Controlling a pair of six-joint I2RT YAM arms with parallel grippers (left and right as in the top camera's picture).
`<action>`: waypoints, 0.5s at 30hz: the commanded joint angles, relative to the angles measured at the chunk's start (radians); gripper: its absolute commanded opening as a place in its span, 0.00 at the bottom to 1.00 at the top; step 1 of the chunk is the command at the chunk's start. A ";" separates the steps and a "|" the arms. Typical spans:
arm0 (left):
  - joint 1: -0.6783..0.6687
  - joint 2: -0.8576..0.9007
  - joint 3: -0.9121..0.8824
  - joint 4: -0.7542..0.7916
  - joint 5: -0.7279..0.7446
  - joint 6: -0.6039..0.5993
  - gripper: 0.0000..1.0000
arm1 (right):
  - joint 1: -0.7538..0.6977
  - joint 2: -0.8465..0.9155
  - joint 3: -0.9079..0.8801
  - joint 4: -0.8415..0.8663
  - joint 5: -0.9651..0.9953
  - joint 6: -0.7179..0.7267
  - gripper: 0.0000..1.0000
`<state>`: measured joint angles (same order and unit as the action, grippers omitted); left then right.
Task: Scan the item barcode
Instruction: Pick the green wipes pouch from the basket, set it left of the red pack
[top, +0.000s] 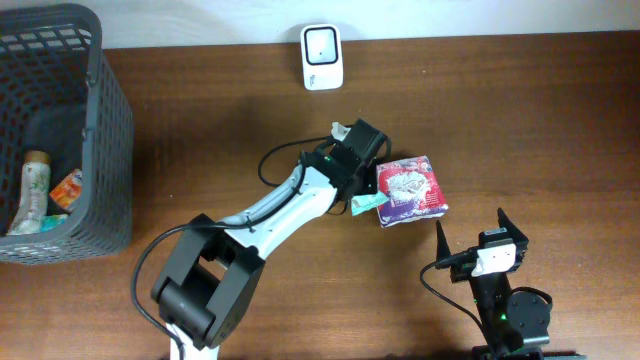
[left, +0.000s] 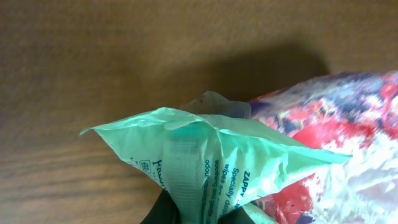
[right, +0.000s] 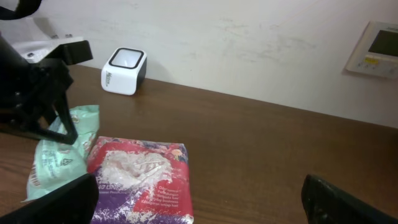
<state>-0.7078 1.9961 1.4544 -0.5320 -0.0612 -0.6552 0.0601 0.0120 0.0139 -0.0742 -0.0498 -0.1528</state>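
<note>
**Left jaws** closed almost completely, pinching one crimped end of the mint-green packet (left: 205, 149), which fans out ahead of them in the left wrist view. The packet lies against the edge of a red-and-purple packet (top: 410, 190) near the middle of the worktop (top: 540, 90). Whether it is lifted off the surface cannot be told. A barcode shows on the green packet's face, beside the jaws.

**Right jaws** stand fully apart and hold nothing, at the near right of the worktop, apart from both packets.

The white scanner (top: 322, 57) sits at the far edge, window facing up, well apart from the held packet. A grey basket (top: 110, 120) with further goods stands at far left.

**Step in hand, as judged:** shift the green packet clear of the red-and-purple one and let go of it. To do this well:
- Lift clear of the neighbouring packet first.
- Grip firmly, since the limp film may droop.
- Lay it down flat and steady before letting go.
</note>
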 joint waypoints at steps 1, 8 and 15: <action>-0.001 0.087 -0.002 0.074 -0.010 0.122 0.03 | 0.005 -0.006 -0.008 -0.001 0.002 0.011 0.99; 0.026 0.092 0.080 0.130 0.124 0.291 0.07 | 0.005 -0.006 -0.008 -0.001 0.002 0.011 0.99; 0.025 0.098 0.176 -0.237 0.125 0.170 0.19 | 0.005 -0.006 -0.008 -0.001 0.002 0.011 0.99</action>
<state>-0.6769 2.0827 1.6161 -0.7456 0.0528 -0.4194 0.0601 0.0120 0.0139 -0.0742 -0.0498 -0.1532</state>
